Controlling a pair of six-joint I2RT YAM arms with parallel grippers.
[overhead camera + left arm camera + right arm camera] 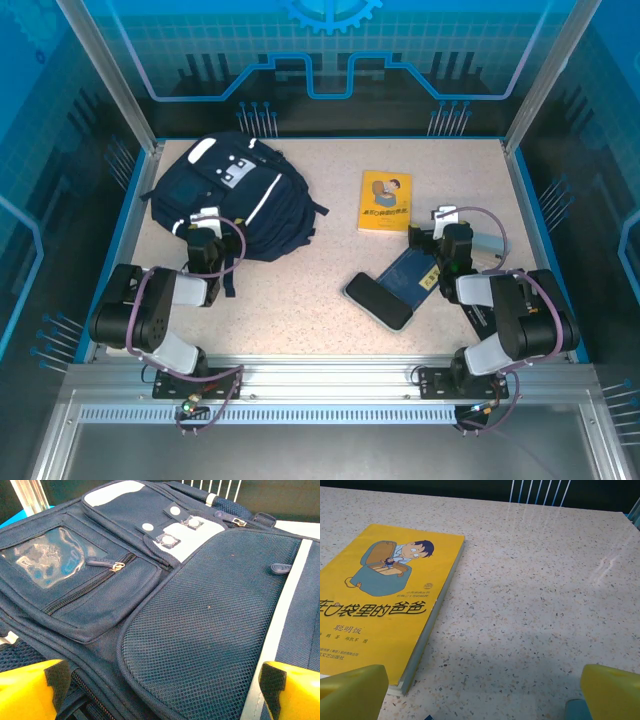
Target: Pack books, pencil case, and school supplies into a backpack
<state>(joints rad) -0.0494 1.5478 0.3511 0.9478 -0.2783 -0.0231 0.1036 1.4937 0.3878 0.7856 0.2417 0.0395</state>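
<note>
The navy backpack (240, 190) lies flat at the back left, its white patches toward the far edge. My left gripper (207, 224) hangs open at its near edge; the left wrist view shows the mesh pocket (215, 615) between the yellow fingertips (30, 690), nothing held. The yellow book (385, 202) with a cartoon cover lies right of centre. The dark blue book (415, 272) lies nearer, with a black rounded case (378, 300), likely the pencil case, at its left corner. My right gripper (446, 226) is open beside the yellow book (380, 605), over bare table.
A pale grey-blue item (490, 241) lies just right of the right gripper. A raised blue rim (135, 215) borders the speckled table (300, 290), with glass walls behind. Bare surface stretches between the backpack and the books.
</note>
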